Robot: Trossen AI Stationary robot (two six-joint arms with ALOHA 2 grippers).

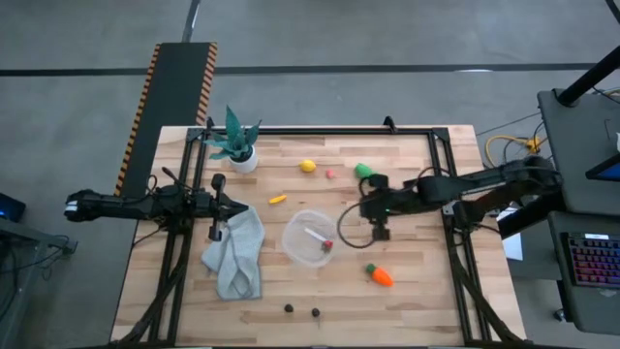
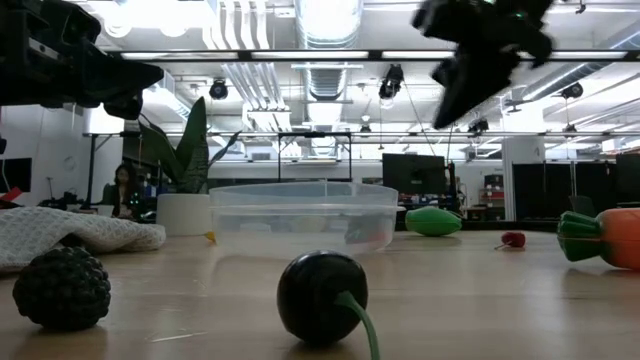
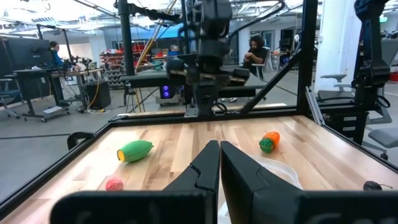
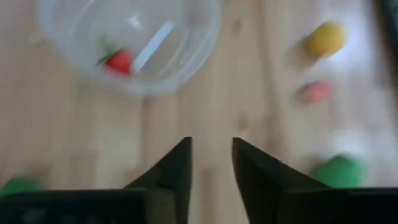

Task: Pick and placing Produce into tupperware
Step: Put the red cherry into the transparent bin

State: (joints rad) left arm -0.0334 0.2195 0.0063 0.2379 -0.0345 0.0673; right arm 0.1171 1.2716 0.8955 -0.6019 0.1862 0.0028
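Observation:
The clear round tupperware (image 1: 300,228) (image 4: 186,56) stands mid-table with a tiny red piece (image 1: 327,245) (image 4: 119,61) resting on its floor. Lying on the wood are the lemon (image 1: 307,166), another red piece (image 1: 329,174), the green oval (image 1: 363,171), the carrot (image 1: 379,275) and two dark pieces (image 1: 289,308) (image 1: 315,312). My right gripper (image 1: 356,215) (image 4: 211,158) hovers open and empty above the table, just right of the tupperware. My left gripper (image 1: 218,208) (image 3: 219,163) waits shut over the far edge of the grey-green cloth (image 1: 235,254).
The teal potted plant (image 1: 237,143) stands at the far left corner. A small yellow piece (image 1: 277,199) lies between the plant and the tupperware. A black frame (image 1: 320,130) borders the tabletop. Bare wood lies between the tupperware and the carrot.

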